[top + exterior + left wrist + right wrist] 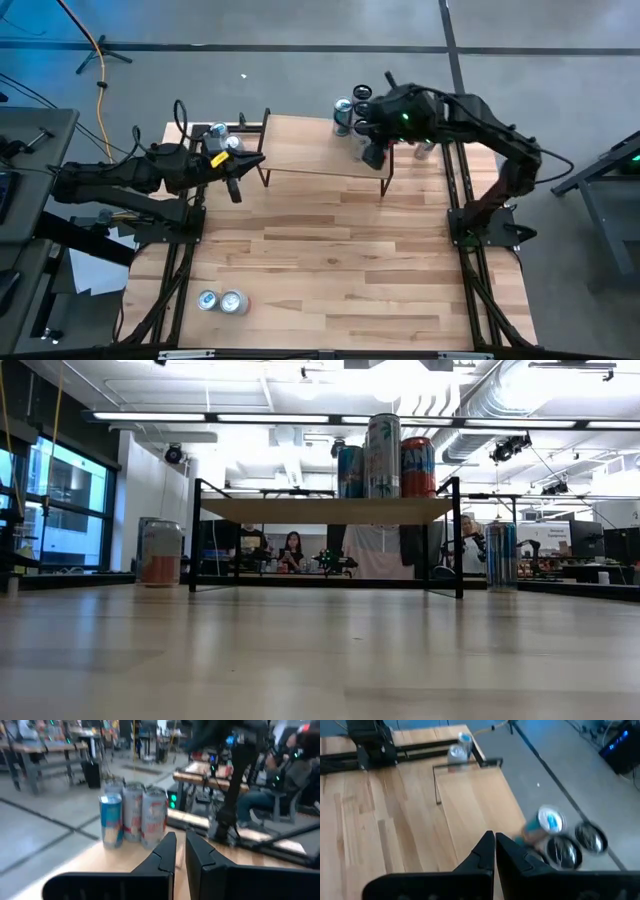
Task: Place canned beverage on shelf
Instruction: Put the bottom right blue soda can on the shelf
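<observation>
The shelf (320, 148) stands at the table's far edge on thin black legs (458, 540). Four cans (383, 455) stand upright on its plank top near the right end, also seen in the left wrist view (132, 812) and the right wrist view (550, 820). My right gripper (494, 845) hangs shut and empty above the shelf's right end (372, 155), just near of those cans. My left gripper (180, 850) is shut and empty, held level off the shelf's left end (250, 163).
Two cans (220, 301) stand near the table's front left. More cans (220, 135) stand beside the shelf's left end, and one can (500, 557) stands on the table past its right end. People sit in the room behind the table (292, 550).
</observation>
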Controlling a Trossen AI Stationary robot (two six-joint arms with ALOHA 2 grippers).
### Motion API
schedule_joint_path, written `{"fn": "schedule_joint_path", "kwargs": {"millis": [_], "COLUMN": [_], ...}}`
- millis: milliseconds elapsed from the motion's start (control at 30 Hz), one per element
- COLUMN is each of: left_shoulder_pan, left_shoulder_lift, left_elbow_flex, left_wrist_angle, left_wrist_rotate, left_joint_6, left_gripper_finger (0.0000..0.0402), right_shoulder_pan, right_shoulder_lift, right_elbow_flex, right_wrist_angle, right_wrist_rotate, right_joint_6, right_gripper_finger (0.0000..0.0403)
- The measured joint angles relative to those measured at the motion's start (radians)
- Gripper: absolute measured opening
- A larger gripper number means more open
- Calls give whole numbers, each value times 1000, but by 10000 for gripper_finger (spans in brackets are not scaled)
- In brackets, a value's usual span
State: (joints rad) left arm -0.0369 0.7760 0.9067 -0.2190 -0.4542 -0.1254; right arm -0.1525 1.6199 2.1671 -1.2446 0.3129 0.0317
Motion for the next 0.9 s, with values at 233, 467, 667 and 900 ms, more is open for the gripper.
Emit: {"fn": "schedule_joint_path", "kwargs": {"millis": [233,467,667,900], "left_shoulder_pan": [162,302,332,383], "left_shoulder_lift": [164,451,649,811], "left_elbow_flex": [146,322,419,456], "left_wrist_angle": [-55,-81,-62,10], "left_wrist_rotate": [201,402,414,415], "left_joint_6": [56,101,139,156], "left_gripper_finger": [0,0,0,0], "right_shoulder_pan": [51,99,129,129], "right_shoulder_lift": [-245,-463,-562,-580], "right_elbow_flex": [-316,-565,-714,-776], "right_wrist_angle": [76,206,247,246], "right_wrist_rotate": [152,202,229,237], "right_joint_6": [173,270,332,372], "right_gripper_finger": [0,0,0,0]}}
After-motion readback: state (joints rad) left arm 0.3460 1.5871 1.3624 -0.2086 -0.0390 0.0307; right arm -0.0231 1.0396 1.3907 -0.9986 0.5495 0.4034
